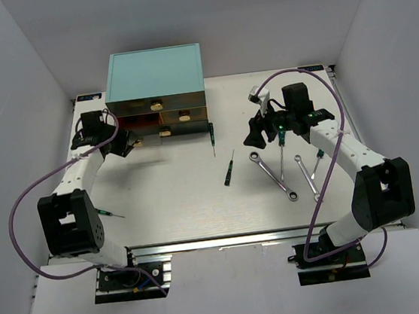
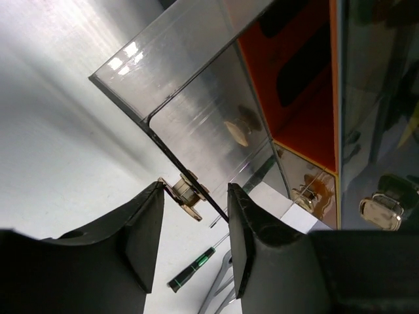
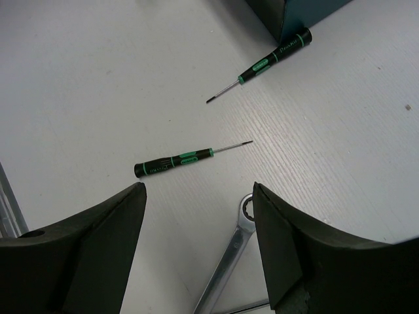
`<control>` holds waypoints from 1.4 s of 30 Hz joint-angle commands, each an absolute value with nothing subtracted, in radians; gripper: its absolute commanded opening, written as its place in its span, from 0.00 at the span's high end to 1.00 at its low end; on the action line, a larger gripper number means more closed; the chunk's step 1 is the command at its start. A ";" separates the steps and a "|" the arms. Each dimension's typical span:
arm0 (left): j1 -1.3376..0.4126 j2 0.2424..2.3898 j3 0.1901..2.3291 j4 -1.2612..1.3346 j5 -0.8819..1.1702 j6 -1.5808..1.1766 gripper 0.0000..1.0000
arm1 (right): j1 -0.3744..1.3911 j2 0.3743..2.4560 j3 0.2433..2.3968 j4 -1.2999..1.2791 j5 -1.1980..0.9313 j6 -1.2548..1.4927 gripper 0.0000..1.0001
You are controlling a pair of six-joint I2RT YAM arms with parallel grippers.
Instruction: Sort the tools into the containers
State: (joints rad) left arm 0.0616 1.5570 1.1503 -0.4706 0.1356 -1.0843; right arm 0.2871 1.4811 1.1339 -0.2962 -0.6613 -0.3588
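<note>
The teal-topped cabinet stands at the back left, its brownish drawers bearing gold knobs. My left gripper is open at the middle left drawer. In the left wrist view the gold knob sits between the fingers, with a gap on the right side. My right gripper is open and empty, hovering over a silver wrench. Two black-and-green screwdrivers lie ahead of it, one mid-table and one against the cabinet corner.
A second wrench and two more screwdrivers lie under the right arm. Another screwdriver lies by the left arm's base. The left wrist view also shows a screwdriver and a drawer's clear front panel.
</note>
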 commanded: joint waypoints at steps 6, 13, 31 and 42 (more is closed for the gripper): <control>0.057 1.339 0.990 -0.558 0.113 -1.080 0.54 | 0.282 1.468 1.129 -0.268 -0.667 -0.351 0.28; 0.057 1.246 0.894 -0.563 0.121 -1.091 0.54 | 0.281 1.483 1.140 -0.270 -0.670 -0.348 0.28; 0.057 1.163 0.893 -0.557 0.127 -1.080 0.20 | 0.290 1.497 1.137 -0.308 -0.657 -0.339 0.27; 0.058 0.937 0.928 -0.620 -0.040 -0.921 0.61 | 0.337 1.532 1.131 -0.400 -0.699 -0.472 0.29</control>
State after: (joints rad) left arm 0.0612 1.0138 0.8856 -0.5941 0.0429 -1.0084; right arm 0.3176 1.5219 1.1332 -0.3508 -0.6598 -0.3843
